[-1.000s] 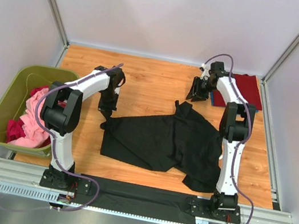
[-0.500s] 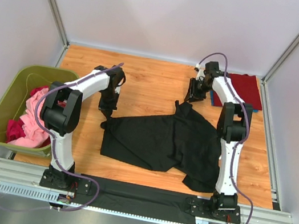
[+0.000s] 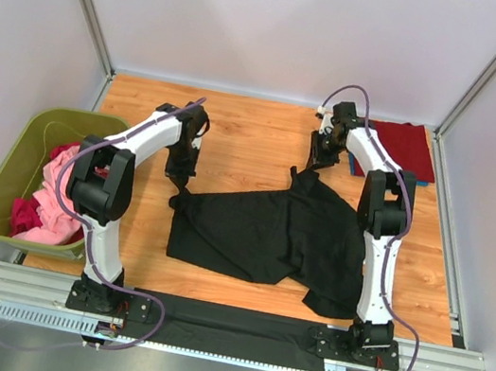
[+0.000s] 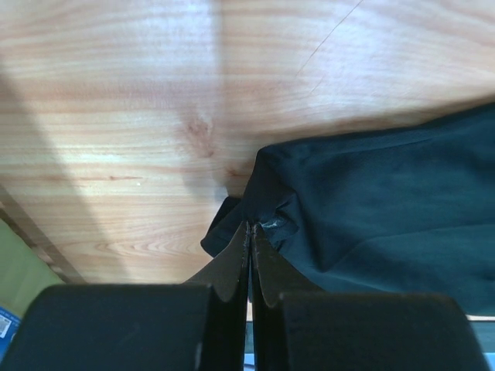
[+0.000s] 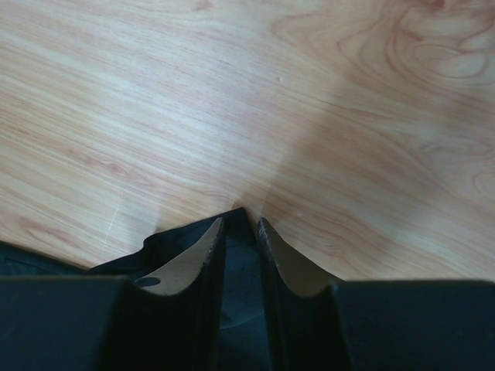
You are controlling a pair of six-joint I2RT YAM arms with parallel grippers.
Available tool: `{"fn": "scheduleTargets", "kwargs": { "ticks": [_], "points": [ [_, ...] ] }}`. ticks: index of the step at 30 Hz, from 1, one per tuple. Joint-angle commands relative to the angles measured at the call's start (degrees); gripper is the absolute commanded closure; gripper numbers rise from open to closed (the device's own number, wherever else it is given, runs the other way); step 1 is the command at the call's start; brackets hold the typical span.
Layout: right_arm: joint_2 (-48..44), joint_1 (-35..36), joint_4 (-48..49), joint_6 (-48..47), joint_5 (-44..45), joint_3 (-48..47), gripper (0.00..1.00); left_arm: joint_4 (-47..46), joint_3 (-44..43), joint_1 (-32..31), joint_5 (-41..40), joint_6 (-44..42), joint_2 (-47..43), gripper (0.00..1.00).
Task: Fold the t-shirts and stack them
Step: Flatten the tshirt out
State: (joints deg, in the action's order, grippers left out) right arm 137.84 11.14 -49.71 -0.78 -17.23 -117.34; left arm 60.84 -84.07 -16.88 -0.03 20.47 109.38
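Note:
A black t-shirt (image 3: pixel 268 232) lies spread and creased on the middle of the wooden table. My left gripper (image 3: pixel 175 197) is shut on its left corner; in the left wrist view the cloth (image 4: pixel 387 201) bunches at the closed tips (image 4: pixel 249 226). My right gripper (image 3: pixel 311 165) is down at the shirt's far corner. In the right wrist view its jaws (image 5: pixel 241 220) stand a narrow gap apart, with the black cloth (image 5: pixel 241 270) lying between them and not pinched. A folded dark red t-shirt (image 3: pixel 409 147) lies at the back right.
An olive-green bin (image 3: pixel 13 154) at the left edge holds pink and magenta shirts (image 3: pixel 53 199). A blue edge (image 3: pixel 355 166) shows under the dark red shirt. Metal frame posts stand at the back corners. Bare wood (image 3: pixel 258 130) lies between the two grippers.
My right gripper has barely moved at the black shirt's far corner, and its jaws have narrowed. The left gripper has kept its hold and barely moved.

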Motion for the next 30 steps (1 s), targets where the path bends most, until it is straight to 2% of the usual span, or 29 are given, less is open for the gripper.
{"fn": "scheduleTargets", "kwargs": {
  "ticks": [1,6,9,10,14,18,26,29,30],
  "points": [
    [0.67,0.81,-1.96,-2.56,1.50,1.85,0.74,0.77,-3.20,-0.08,0.56,-0.96,-1.72,1.00],
    [0.06,1.26,-1.53,-3.18,3.08,3.52,0.77,0.51,-3.29,-0.17,1.08,-0.69,-1.54,1.00],
    [-0.12,1.34,-0.47,-3.00,3.17,4.22,0.90,0.60,-3.29,-0.08,1.00,-0.52,-1.72,1.00],
    [0.06,1.34,-0.38,-3.00,3.26,4.22,1.00,0.60,-3.38,-0.17,0.91,-0.52,-1.63,1.00],
    [-2.65,1.43,0.40,-0.90,7.11,3.52,1.00,2.09,-6.53,-0.17,0.12,-0.34,-2.68,1.00],
    [-12.66,1.43,1.11,2.08,13.88,3.43,1.00,4.98,-12.86,-0.08,-5.40,0.01,-7.32,1.00],
    [-44.47,1.87,7.26,5.78,27.15,11.60,1.00,5.17,-22.88,-0.17,-10.77,1.94,-21.20,1.00],
    [-55.28,2.05,7.18,5.79,29.01,14.24,1.00,4.64,-21.93,-0.17,-8.76,2.47,-24.47,1.00],
    [-57.83,2.05,7.09,5.87,29.27,14.77,1.00,3.94,-21.49,-0.17,-5.28,2.99,-26.57,1.00]
  ]
}}
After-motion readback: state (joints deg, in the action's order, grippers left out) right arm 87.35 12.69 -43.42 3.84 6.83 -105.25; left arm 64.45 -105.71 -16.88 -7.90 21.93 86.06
